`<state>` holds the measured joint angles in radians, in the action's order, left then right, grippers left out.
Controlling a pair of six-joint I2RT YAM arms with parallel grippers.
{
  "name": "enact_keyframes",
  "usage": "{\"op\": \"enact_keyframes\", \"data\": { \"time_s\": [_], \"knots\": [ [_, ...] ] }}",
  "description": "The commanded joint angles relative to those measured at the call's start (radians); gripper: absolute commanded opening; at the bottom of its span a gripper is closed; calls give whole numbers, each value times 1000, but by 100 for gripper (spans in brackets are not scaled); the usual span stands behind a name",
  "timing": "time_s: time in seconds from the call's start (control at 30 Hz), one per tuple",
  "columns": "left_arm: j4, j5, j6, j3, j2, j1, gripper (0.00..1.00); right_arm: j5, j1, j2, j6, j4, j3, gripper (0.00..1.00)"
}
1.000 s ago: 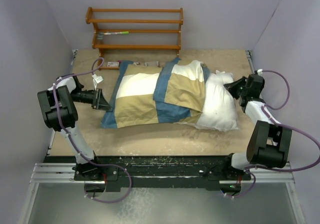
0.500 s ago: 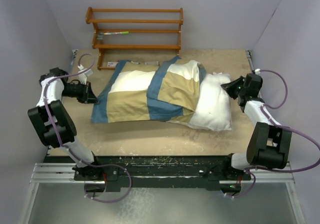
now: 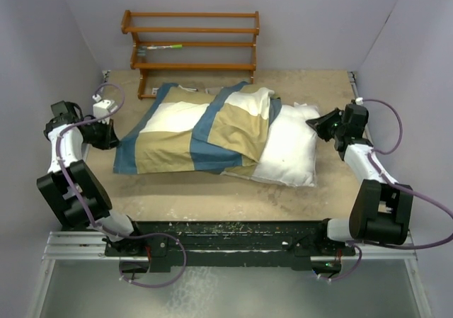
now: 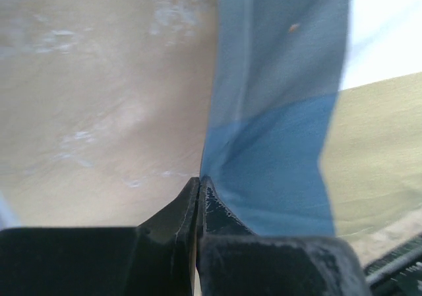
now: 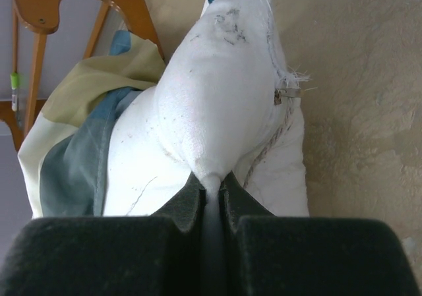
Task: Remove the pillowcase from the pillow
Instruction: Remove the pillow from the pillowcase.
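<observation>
On the desk (image 3: pixel 212 197), the left hand (image 4: pixel 198 197) is clamped shut on the pillowcase (image 3: pixel 191 130) at its blue left edge. The right hand (image 5: pixel 211 184) pinches the half-bared pillow (image 3: pixel 290 155) by its right corner. Stripping step, I'd say: next, draw the hands apart.

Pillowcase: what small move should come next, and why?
Probably the left gripper should pull leftward: it is shut on the blue edge of the pillowcase, the right gripper pinches a corner of the pillow, and the cover still overlaps the pillow's left part.
</observation>
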<state>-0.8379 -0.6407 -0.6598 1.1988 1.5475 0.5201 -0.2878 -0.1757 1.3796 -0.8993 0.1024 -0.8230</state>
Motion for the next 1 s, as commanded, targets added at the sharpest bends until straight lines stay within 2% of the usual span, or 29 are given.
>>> {"op": "enact_keyframes", "data": {
  "time_s": [0.0,0.13,0.2,0.23,0.3,0.33,0.37,0.4,0.43,0.47,0.53,0.6,0.7,0.77,0.97],
  "knots": [
    [284,287,-108,41,-13,143,0,153,-99,-60,9,74,-45,0],
    [262,255,-96,176,64,262,0,136,-162,-69,-14,74,-47,0],
    [229,217,-103,205,73,283,0,118,-172,-64,-17,80,-54,0],
    [182,169,-112,208,72,284,0,101,-172,-54,0,124,-57,0],
    [28,-13,-128,223,57,270,0,60,-139,-19,7,126,-74,0],
    [-60,-86,-134,228,48,233,6,65,-109,-8,15,129,-73,0],
    [-141,-137,-147,230,41,180,29,78,-73,1,32,134,-68,0],
    [-215,-173,-169,225,35,106,59,93,-40,16,54,121,-69,0],
    [-272,-208,-196,214,26,33,85,111,-12,33,71,98,-73,0],
    [-305,-245,-218,196,16,-28,98,127,4,42,80,94,-68,0],
    [-356,-272,-291,159,0,-146,100,132,12,35,67,122,-22,0],
    [-385,-258,-346,136,11,-215,100,144,12,21,72,131,-7,0],
    [-524,-277,-467,137,85,-231,100,140,12,14,93,72,-22,0],
    [-559,-249,-491,138,134,-232,99,130,12,11,90,59,-33,0],
    [-447,-72,-454,92,91,-210,100,138,12,4,88,63,-63,0]
  ]
}}
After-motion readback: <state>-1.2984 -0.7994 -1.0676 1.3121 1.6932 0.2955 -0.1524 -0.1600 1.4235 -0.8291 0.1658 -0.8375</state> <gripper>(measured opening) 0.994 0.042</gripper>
